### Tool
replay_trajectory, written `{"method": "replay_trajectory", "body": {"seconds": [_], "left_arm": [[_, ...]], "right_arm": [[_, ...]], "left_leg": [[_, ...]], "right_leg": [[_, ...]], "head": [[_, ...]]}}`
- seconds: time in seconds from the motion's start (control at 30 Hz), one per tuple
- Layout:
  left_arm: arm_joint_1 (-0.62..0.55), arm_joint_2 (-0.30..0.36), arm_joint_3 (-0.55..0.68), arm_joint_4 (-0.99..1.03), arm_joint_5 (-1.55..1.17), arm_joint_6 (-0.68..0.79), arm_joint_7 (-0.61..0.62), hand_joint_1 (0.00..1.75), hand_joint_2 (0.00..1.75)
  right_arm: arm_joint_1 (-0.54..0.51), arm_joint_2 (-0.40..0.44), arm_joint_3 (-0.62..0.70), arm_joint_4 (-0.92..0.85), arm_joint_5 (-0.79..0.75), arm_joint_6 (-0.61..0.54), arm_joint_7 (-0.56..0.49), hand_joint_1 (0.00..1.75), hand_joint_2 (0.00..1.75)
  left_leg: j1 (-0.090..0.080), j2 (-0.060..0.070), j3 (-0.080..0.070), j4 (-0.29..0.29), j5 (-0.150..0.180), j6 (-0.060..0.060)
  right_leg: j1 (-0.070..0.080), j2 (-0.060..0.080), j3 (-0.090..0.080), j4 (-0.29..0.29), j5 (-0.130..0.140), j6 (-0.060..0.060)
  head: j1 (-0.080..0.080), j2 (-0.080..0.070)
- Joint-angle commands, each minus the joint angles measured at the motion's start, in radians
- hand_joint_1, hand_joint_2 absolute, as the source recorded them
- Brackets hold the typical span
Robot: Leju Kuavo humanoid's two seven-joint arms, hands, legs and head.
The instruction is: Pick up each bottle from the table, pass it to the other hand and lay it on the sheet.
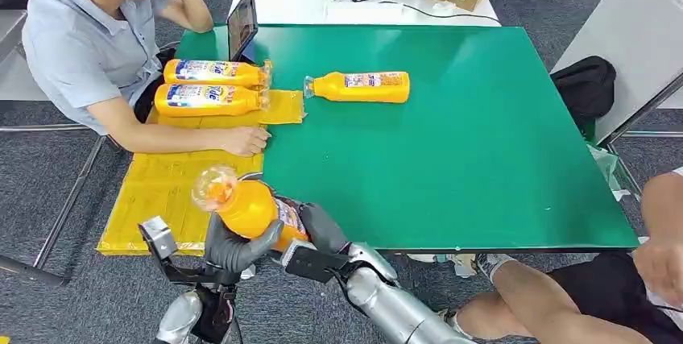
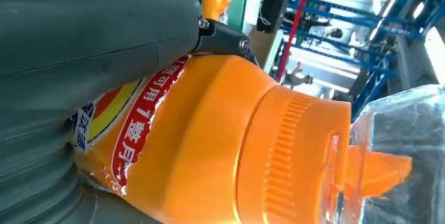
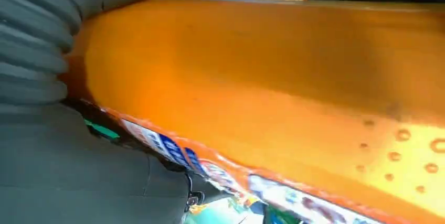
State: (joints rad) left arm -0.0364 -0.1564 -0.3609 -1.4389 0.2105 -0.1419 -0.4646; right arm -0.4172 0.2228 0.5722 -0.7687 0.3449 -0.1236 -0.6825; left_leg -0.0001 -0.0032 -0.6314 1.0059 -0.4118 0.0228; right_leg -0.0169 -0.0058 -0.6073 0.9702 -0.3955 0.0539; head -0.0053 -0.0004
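The left hand (image 1: 233, 246) wraps its dark fingers around the shoulder of the orange plastic bottle with a clear cap (image 1: 242, 205), while the right hand (image 1: 322, 230) presses against the bottle's labelled lower body, so both hold it at once, in the air just off the near edge of the green desk (image 1: 483, 151) and close to the yellow sheet (image 1: 161, 191). The risk, as I judge it, is a slip mid-handover: if the right hand lets go before the left has a firm hold on the smooth tapered shoulder, the bottle could fall to the floor. A person's hand (image 1: 246, 141) rests on the sheet just beyond, where a lowered bottle might meet it. Two orange bottles (image 1: 211, 86) already lie on the far part of the sheet, and another orange bottle (image 1: 361, 86) lies on the desk, well apart. How tightly either hand clamps is hard to tell: the wrist views sit too close, and the bottle hides the fingertips.
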Motion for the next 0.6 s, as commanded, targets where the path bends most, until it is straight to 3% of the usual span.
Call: {"method": "replay_trajectory", "body": {"seconds": [0.03, 0.07, 0.1, 0.17, 0.3, 0.47, 0.5, 0.53, 0.57, 0.6], "left_arm": [[-0.038, 0.003, -0.083, 0.114, -0.026, -0.006, 0.02, 1.75, 1.75], [-0.047, -0.001, -0.074, 0.119, -0.023, 0.005, 0.018, 1.75, 1.75], [-0.063, -0.005, -0.057, 0.123, -0.016, 0.025, 0.018, 1.75, 1.75], [-0.095, -0.001, -0.046, 0.134, -0.01, 0.056, 0.014, 1.75, 1.75], [-0.122, -0.002, -0.035, 0.145, -0.003, 0.058, 0.028, 1.75, 1.75], [-0.122, -0.002, -0.035, 0.145, -0.003, 0.058, 0.028, 1.75, 1.75], [-0.133, -0.009, -0.021, 0.155, -0.002, 0.108, 0.005, 1.75, 1.75], [-0.144, -0.006, -0.007, 0.153, 0.0, 0.129, 0.003, 1.75, 1.75], [-0.18, 0.009, 0.01, 0.15, 0.003, 0.17, 0.006, 1.75, 1.75], [-0.212, 0.016, 0.026, 0.15, -0.006, 0.205, 0.014, 1.75, 1.75]], "right_arm": [[-0.043, 0.01, -0.017, -0.061, -0.026, 0.015, 0.024, 0.0, 1.75], [-0.038, 0.009, -0.02, -0.079, -0.028, 0.001, 0.012, 0.0, 1.75], [-0.03, 0.008, -0.023, -0.094, -0.022, -0.029, -0.007, 0.0, 0.0], [0.019, -0.062, 0.077, -0.324, -0.024, -0.229, -0.016, 0.0, 0.0], [0.038, -0.082, 0.09, -0.349, -0.032, -0.236, -0.016, 0.0, 0.0], [0.038, -0.082, 0.09, -0.349, -0.032, -0.236, -0.016, 0.0, 0.0], [0.034, -0.146, 0.196, -0.456, -0.083, -0.328, -0.016, 0.0, 0.0], [0.035, -0.161, 0.213, -0.467, -0.093, -0.338, -0.016, 0.0, 0.0], [0.028, -0.198, 0.272, -0.491, -0.041, -0.483, -0.016, 0.0, 0.0], [0.029, -0.208, 0.277, -0.483, -0.017, -0.532, -0.016, 0.0, 0.0]], "left_leg": [[0.0, 0.0, 0.002, 0.0, -0.001, -0.001], [0.0, 0.001, 0.005, 0.001, -0.003, -0.001], [0.0, 0.001, 0.004, 0.0, -0.002, -0.001], [0.0, 0.0, 0.002, 0.0, -0.001, -0.001], [0.001, -0.004, 0.002, 0.001, -0.001, -0.001], [0.0, 0.0, 0.001, 0.0, -0.001, -0.001], [0.001, 0.0, 0.004, 0.0, -0.002, -0.001], [0.0, 0.0, 0.002, 0.0, -0.001, -0.001], [0.001, -0.001, 0.004, 0.001, -0.003, -0.002], [0.001, -0.001, 0.001, 0.001, -0.001, -0.001]], "right_leg": [[0.0, 0.0, 0.002, 0.0, -0.001, -0.001], [0.0, 0.001, 0.004, 0.001, -0.003, -0.002], [0.001, 0.001, 0.004, 0.001, -0.002, -0.002], [0.001, 0.0, 0.002, 0.001, -0.002, -0.002], [0.001, -0.004, 0.003, 0.001, -0.003, -0.002], [0.0, 0.0, 0.001, 0.0, -0.001, -0.001], [0.001, 0.0, 0.004, 0.0, -0.002, -0.002], [0.0, 0.0, 0.002, 0.0, -0.002, -0.002], [0.001, -0.001, 0.004, 0.001, -0.003, -0.003], [0.001, -0.001, 0.001, 0.001, -0.001, -0.002]], "head": [[0.0, 0.0], [0.0, 0.0], [0.0, 0.0], [0.0, 0.0], [0.0, 0.0], [0.0, 0.0], [0.0, 0.0], [0.0, 0.0], [0.0, 0.0], [0.0, 0.0]]}}
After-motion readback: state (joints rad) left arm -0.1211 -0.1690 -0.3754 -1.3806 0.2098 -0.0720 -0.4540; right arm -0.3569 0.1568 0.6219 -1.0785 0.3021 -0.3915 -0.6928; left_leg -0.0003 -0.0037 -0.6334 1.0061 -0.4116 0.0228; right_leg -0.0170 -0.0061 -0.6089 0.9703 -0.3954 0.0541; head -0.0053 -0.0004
